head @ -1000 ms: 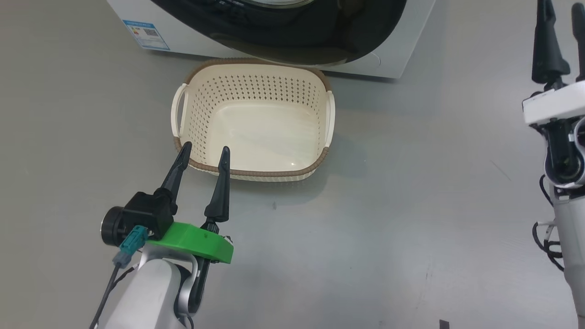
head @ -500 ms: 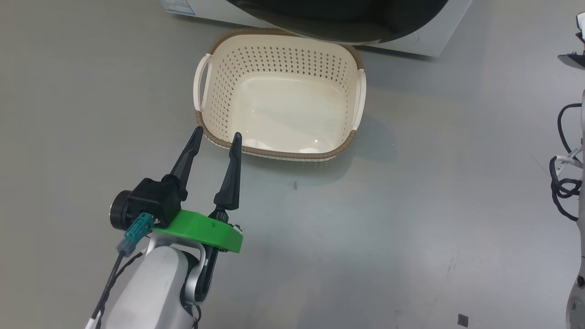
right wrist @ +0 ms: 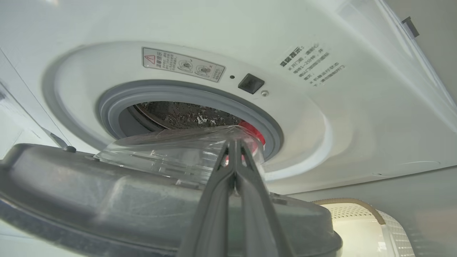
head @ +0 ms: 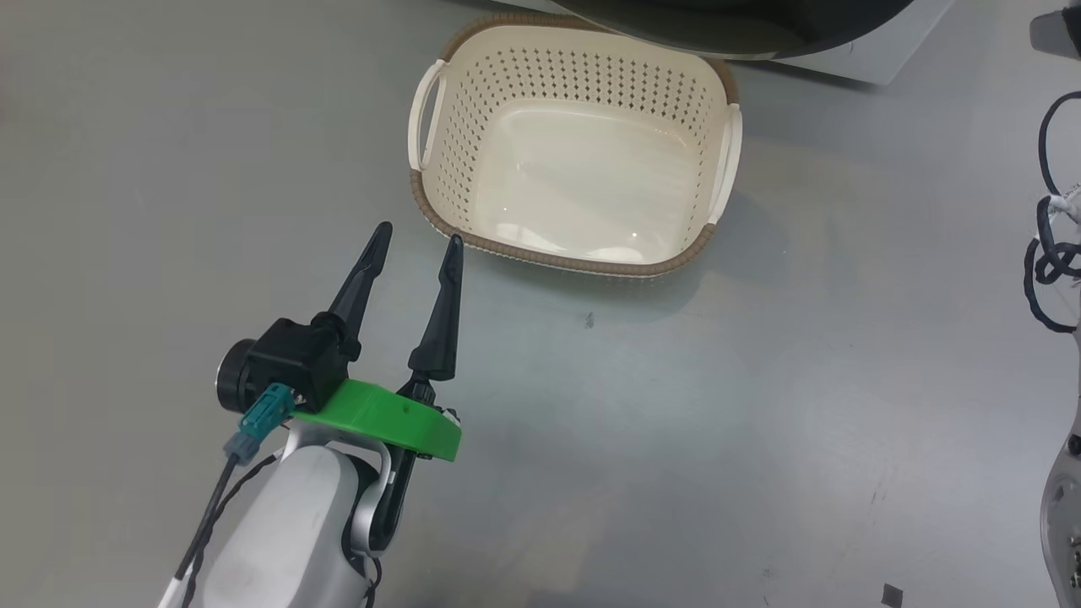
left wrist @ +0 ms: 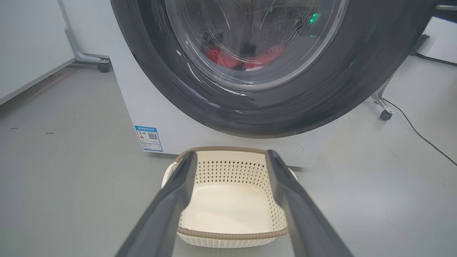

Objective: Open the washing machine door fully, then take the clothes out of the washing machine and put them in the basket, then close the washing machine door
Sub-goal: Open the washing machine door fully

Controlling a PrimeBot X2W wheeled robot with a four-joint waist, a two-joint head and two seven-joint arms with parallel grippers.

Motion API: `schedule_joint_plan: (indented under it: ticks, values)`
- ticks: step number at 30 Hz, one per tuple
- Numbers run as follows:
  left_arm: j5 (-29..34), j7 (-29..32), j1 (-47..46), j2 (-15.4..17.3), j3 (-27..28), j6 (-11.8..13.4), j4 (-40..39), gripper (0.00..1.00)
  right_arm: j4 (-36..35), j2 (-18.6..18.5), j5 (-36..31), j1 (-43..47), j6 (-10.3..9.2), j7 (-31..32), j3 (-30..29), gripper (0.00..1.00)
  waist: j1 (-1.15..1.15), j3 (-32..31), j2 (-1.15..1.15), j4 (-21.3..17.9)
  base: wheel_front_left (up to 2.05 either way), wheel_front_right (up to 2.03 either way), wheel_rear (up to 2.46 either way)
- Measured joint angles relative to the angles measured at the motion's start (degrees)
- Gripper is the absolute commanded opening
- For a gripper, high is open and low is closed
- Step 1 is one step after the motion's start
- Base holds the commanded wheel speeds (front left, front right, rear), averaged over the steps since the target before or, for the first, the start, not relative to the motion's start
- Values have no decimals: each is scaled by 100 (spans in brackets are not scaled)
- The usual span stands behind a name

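Observation:
The basket (head: 714,80) stands on the grey floor with nothing in it, just below the black washing machine door (head: 743,25). My left gripper (head: 420,235) hovers open at the basket's near left corner with nothing between its fingers. In the left wrist view the left gripper (left wrist: 230,157) frames the basket (left wrist: 228,200), and red clothes (left wrist: 228,59) show through the door (left wrist: 160,85) glass. The right wrist view looks over the door's grey inner side (right wrist: 107,200), ajar before the washing machine (right wrist: 214,32) mouth. My right gripper (right wrist: 234,144) is shut, its tips by the clear glass bowl (right wrist: 171,150). Clothes (right wrist: 251,130) lie in the drum.
Grey floor spreads around the basket. A blue label (left wrist: 150,137) marks the machine's lower left front. Caster feet of frames stand behind the machine at left (left wrist: 103,66) and right (left wrist: 383,115), with a cable (left wrist: 421,137) on the floor. My right arm's cables (head: 1047,253) hang at the head view's right edge.
The head camera has swung, so the basket now sits further right and higher in its picture. The right gripper, fingers apart at the upper right a second ago, has left that view and is shut.

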Motion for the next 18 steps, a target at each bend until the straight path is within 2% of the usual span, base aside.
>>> schedule_joint_plan:
  ticks: [5, 18]
  values:
    - [-24, 0, -5, -3, -7, 8, 2, 100, 196, 92, 291, -183, -94, 309, -52, 0, 0, 44, 0, 95, 0, 0, 0]
    - [-24, 0, -18, -4, -22, 16, 21, 100, 509, 140, 621, -415, -194, 893, -11, 0, 0, 50, 0, 126, 0, 0, 0]
